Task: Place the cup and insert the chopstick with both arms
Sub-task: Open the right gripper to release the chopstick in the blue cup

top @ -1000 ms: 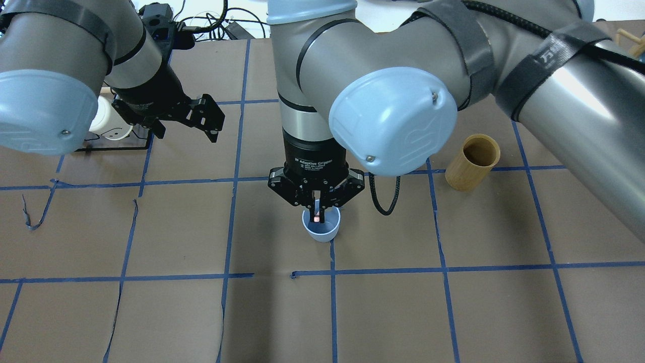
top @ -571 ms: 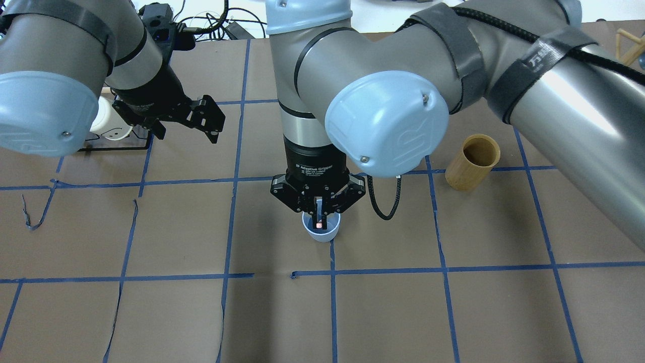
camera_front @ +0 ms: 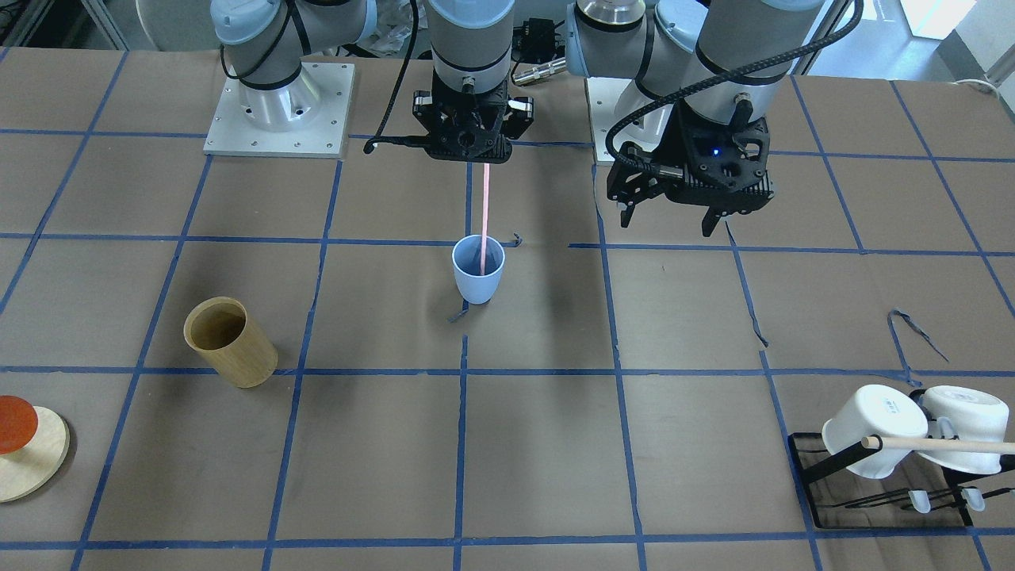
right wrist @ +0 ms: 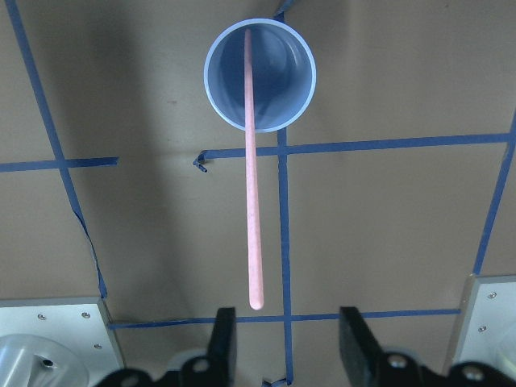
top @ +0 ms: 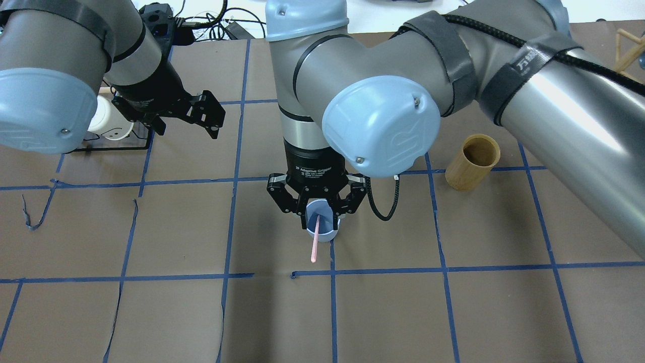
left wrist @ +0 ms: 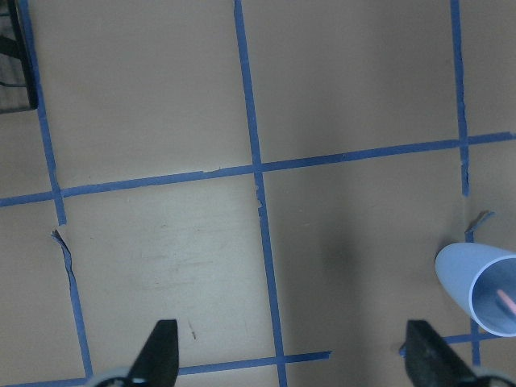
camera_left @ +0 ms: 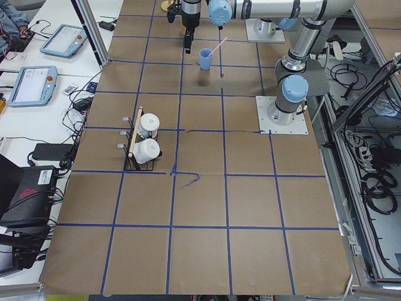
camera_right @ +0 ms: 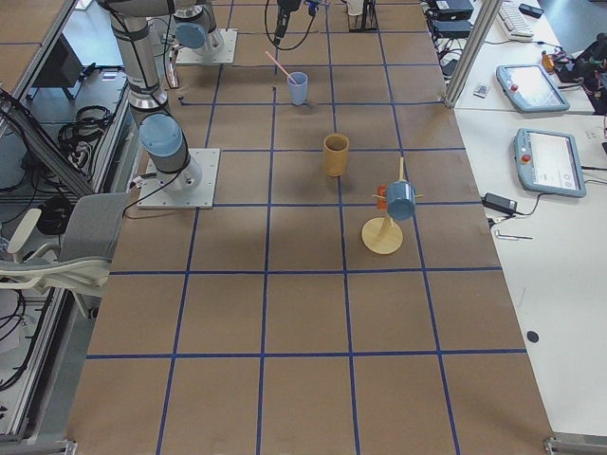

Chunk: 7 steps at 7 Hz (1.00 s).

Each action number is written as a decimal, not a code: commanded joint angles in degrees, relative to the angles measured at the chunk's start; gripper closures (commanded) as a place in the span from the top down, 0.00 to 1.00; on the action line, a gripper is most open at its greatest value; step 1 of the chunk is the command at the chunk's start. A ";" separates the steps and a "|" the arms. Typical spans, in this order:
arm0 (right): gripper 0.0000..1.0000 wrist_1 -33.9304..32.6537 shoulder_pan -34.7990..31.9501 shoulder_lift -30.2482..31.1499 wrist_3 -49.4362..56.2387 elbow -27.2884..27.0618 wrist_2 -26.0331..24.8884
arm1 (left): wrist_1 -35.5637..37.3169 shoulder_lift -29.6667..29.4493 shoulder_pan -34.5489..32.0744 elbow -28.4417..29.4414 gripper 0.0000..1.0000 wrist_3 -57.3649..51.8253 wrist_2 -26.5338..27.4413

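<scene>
The light-blue cup [top: 322, 229] stands upright near the table's middle. The pale-pink chopstick [top: 315, 242] rests in it, its lower end inside and its top leaning over the rim. My right gripper [top: 316, 206] hangs directly above the cup, open, touching nothing. In the right wrist view the cup [right wrist: 260, 76] and the free chopstick [right wrist: 251, 177] show between the parted fingertips [right wrist: 222, 343]. My left gripper [top: 184, 123] is open and empty, off to the left of the cup. The cup shows at the lower right of the left wrist view [left wrist: 480, 290].
A tan wooden cylinder [top: 473, 161] stands to the right of the cup. A black rack with white mugs [camera_front: 896, 432] and a wooden dowel [camera_front: 936, 444] sits at the table's left end. A round wooden stand [camera_front: 24, 452] sits at the right end.
My right gripper was shut on the chopstick over the cup. It has opened and let the stick go, and the stick now leans in the cup. The left arm has barely moved.
</scene>
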<state>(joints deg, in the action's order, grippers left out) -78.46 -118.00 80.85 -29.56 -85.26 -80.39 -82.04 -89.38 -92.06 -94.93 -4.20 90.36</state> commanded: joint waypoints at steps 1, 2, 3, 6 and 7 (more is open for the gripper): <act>0.83 0.32 1.27 0.62 0.37 0.97 -1.16 | 1.17 -0.27 0.04 0.27 1.00 0.25 -0.01; 0.87 0.33 1.72 0.62 0.64 1.58 -4.13 | 1.18 -0.35 0.12 0.53 1.00 0.25 -0.01; 0.96 -0.02 3.72 0.80 1.16 2.03 -8.08 | 1.18 -0.35 0.04 0.54 1.00 0.25 -0.01; 1.00 0.50 18.72 5.70 16.84 2.12 -9.88 | 1.18 -0.44 0.04 0.54 1.00 0.25 -0.01; 1.00 0.68 24.34 6.16 21.86 2.12 -9.96 | 1.18 -0.36 0.04 0.54 1.00 0.25 -0.09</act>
<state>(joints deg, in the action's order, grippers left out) -77.99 -100.66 85.83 -14.13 -83.16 -90.12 -80.88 -89.78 -92.02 -94.40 -3.95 90.33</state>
